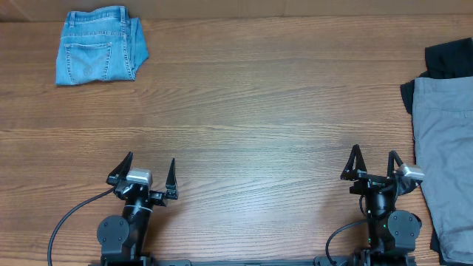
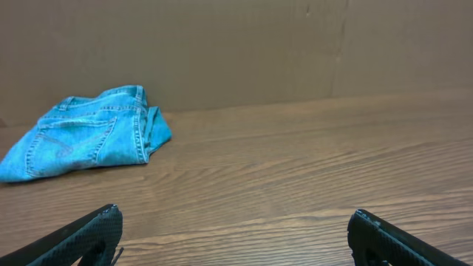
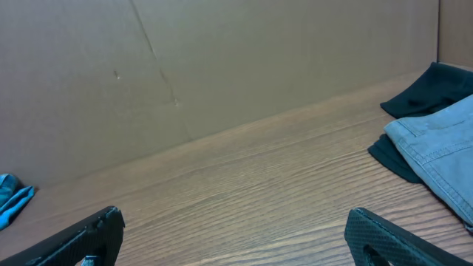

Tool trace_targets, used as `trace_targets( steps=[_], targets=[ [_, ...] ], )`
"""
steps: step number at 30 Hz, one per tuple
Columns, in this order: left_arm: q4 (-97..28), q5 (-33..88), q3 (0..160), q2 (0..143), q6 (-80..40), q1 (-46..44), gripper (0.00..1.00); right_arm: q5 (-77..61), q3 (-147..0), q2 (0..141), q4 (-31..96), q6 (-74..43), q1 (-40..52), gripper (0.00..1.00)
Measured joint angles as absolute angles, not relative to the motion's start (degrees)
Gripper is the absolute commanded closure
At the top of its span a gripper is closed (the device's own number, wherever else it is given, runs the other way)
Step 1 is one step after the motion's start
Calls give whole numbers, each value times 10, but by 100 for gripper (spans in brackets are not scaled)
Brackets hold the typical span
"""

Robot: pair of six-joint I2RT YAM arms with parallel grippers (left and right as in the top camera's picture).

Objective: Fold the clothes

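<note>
Your left end effector (image 1: 151, 159) and right end effector (image 1: 374, 152) sat at the bottom of the frame, both spread apart, holding nothing. Folded jeans (image 1: 101, 46) lay upper left on the table (image 1: 259, 111); grey trousers (image 1: 443, 162) overlapped a black garment (image 1: 447, 59) at the right edge.

Overhead looks straight down on the whole counter (image 1: 259, 111); both wrist views skim low across it toward the far wall (image 2: 236, 44), the left sharing the jeans (image 2: 85, 133).

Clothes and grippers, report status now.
Left gripper open, right gripper open, both empty. Jeans folded, far left. Grey trousers atop black garment, right edge. Nothing in the way.
</note>
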State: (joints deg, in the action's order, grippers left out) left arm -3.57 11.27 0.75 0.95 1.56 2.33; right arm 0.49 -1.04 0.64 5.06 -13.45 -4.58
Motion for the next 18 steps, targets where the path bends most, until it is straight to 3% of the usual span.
trace_targets(
  steps=[18],
  targets=[
    [-36, 110, 7, 10, 32, 23, 0, 5, -10, 6, 51, -134, -46, 0]
  ],
)
